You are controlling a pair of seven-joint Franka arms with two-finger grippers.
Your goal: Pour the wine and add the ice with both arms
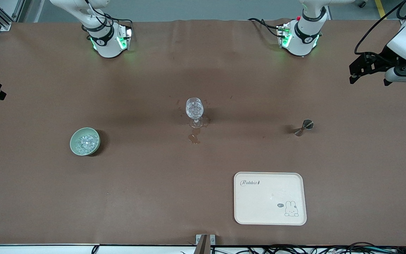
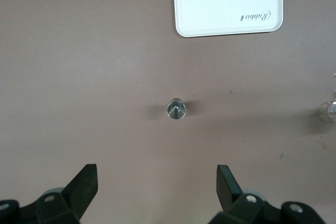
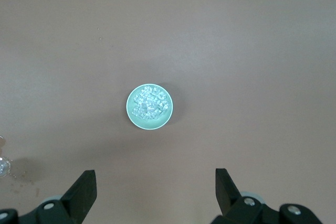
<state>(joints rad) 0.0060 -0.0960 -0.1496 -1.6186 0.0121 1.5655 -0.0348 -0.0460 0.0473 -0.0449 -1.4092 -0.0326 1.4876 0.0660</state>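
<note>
A clear stemmed wine glass [image 1: 194,108] stands at the table's middle, and its bowl glitters. A pale green bowl [image 1: 73,145] toward the right arm's end holds ice [image 1: 85,141]. It also shows in the right wrist view, the bowl [image 3: 132,118] with the ice [image 3: 150,104] in it. A small metal jigger [image 1: 304,127] stands toward the left arm's end and shows in the left wrist view [image 2: 176,109]. My left gripper [image 2: 157,174] is open and empty, high over the table [image 1: 368,78]. My right gripper [image 3: 155,177] is open and empty, high over the bowl's part of the table.
A cream tray [image 1: 259,208] with a rabbit print lies near the front edge, nearer the front camera than the jigger; it also shows in the left wrist view [image 2: 231,14]. A wet stain [image 1: 194,137] marks the brown cloth by the glass's foot.
</note>
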